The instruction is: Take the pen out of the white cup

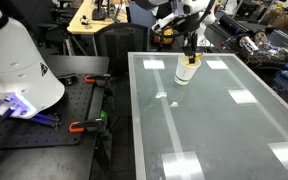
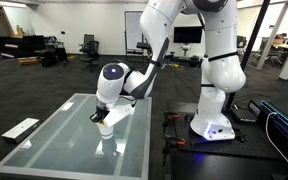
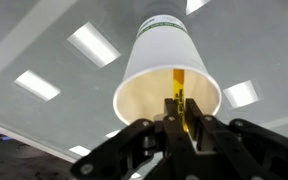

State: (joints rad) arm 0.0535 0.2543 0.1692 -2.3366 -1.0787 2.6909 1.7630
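Note:
The white cup (image 3: 164, 70) stands upright on the glass table; it also shows in both exterior views (image 1: 186, 72) (image 2: 106, 128). The thin yellow pen (image 3: 179, 85) sticks up out of it. In the wrist view my gripper (image 3: 185, 115) sits right over the cup's rim with both black fingers shut on the pen's upper end. In both exterior views the gripper (image 1: 192, 46) (image 2: 103, 114) hangs directly above the cup. The pen's lower part is still inside the cup.
The glass table (image 1: 224, 125) reflects ceiling lights. A black breadboard with orange clamps (image 1: 84, 126) lies beside the table near the robot base (image 1: 19, 65). Desks and chairs stand behind the table's far edge.

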